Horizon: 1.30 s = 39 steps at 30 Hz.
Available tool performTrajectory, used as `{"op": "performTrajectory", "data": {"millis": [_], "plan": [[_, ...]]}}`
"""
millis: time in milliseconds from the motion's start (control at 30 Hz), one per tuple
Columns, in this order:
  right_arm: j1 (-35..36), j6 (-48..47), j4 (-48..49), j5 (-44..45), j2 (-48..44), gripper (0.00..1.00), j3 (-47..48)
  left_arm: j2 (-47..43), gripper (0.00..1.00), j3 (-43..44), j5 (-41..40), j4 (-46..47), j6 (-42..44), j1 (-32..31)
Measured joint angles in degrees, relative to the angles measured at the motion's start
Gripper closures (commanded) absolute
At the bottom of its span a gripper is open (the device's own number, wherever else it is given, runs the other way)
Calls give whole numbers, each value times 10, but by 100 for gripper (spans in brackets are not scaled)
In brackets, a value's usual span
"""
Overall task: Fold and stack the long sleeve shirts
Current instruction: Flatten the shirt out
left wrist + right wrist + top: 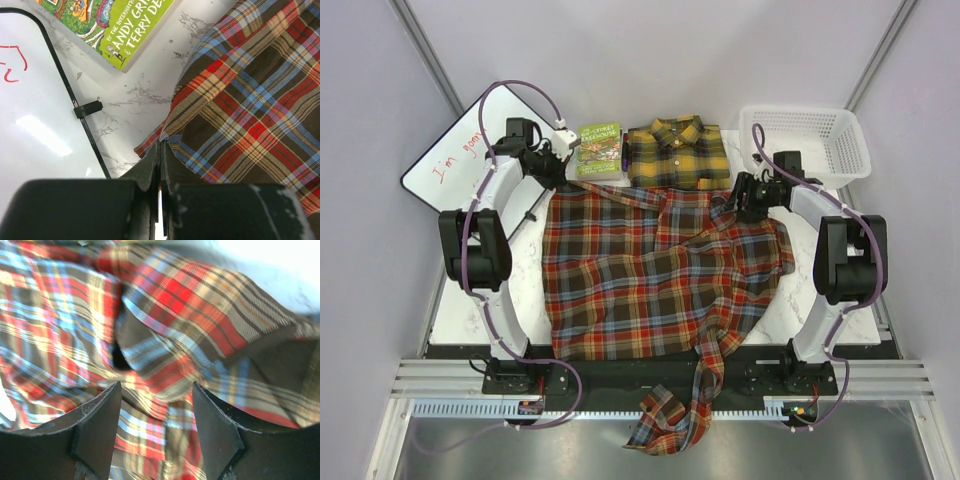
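Spreading the red-brown shirt [650,275] for folding looks like the step in hand. It lies flat mid-table, with the yellow shirt [677,152] already folded beyond. The left gripper [160,150], jaws pressed together, seems to pinch its far corner. The right gripper [156,405] hangs spread above bunched cloth, which needs a matching pinch.

Edge of red-brown plaid shirt [250,115] in closed left pincer [160,146], whiteboard [35,135] alongside.

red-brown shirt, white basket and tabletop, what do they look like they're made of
The red-brown shirt looks like soft woven flannel, matte: its plaid runs through the weave and it drapes in folds. The basket seems white plastic, moulded in an open lattice. The tabletop shows grey veining on white: marble or a marble-look laminate, I cannot tell which.
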Motion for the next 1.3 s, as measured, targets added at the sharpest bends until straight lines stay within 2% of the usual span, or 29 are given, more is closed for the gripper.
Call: {"op": "performTrajectory", "data": {"millis": [267, 500, 733, 833, 933, 967, 1067, 1200, 1300], "plan": [[-21, 56, 39, -21, 38, 36, -5, 0, 98, 0, 0, 1, 0, 18], [-61, 70, 63, -24, 29, 35, -63, 0, 98, 0, 0, 1, 0, 19], [-55, 100, 145, -64, 31, 36, -73, 0, 98, 0, 0, 1, 0, 19], [-55, 117, 180, -78, 43, 45, -72, 0, 98, 0, 0, 1, 0, 19], [-55, 131, 208, -90, 58, 63, -68, 0, 98, 0, 0, 1, 0, 19], [-55, 136, 214, -94, 62, 76, -65, 0, 98, 0, 0, 2, 0, 19], [-55, 143, 224, -101, 64, 100, -62, 0, 98, -1, 0, 2, -1, 19], [-58, 148, 222, -106, 50, 100, -63, 0, 98, -9, 3, 5, -8, 21], [-68, 148, 216, -110, 7, 100, -66, -8, 98, -28, 11, 5, -10, 25]]}}
